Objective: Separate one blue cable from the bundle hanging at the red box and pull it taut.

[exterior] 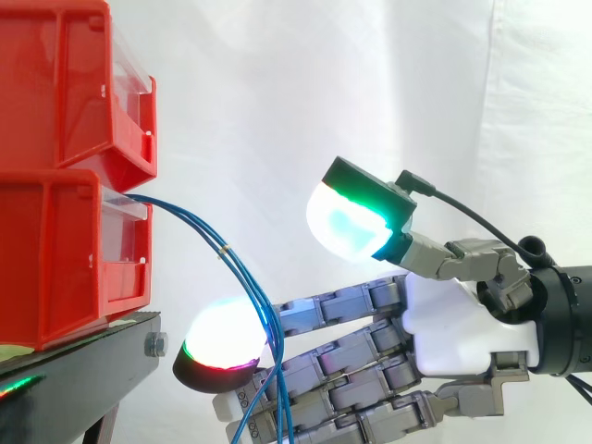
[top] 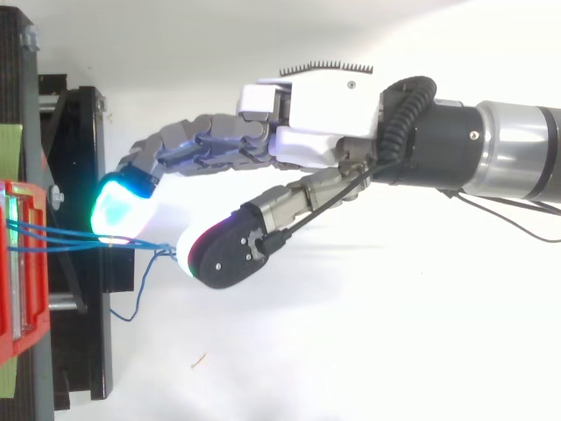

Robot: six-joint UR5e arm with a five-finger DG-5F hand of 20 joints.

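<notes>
Several thin blue cables leave the lower red bin and arc down to the right, bound by a small pale tie. They drop past the fingers of my hand, which reaches in from the right with straight fingers pointing at the bin. One glowing fingertip sits just left of the cables, touching them. The thumb pad is raised well above, clear of them. From above, the cables run from the bin to just under the thumb tip, and one loose loop hangs aside. I cannot tell whether any strand runs between the fingers.
A second red bin is stacked on the lower one. Both stand on a black stand at the left, with a bolt at its corner. A white curtain hangs behind.
</notes>
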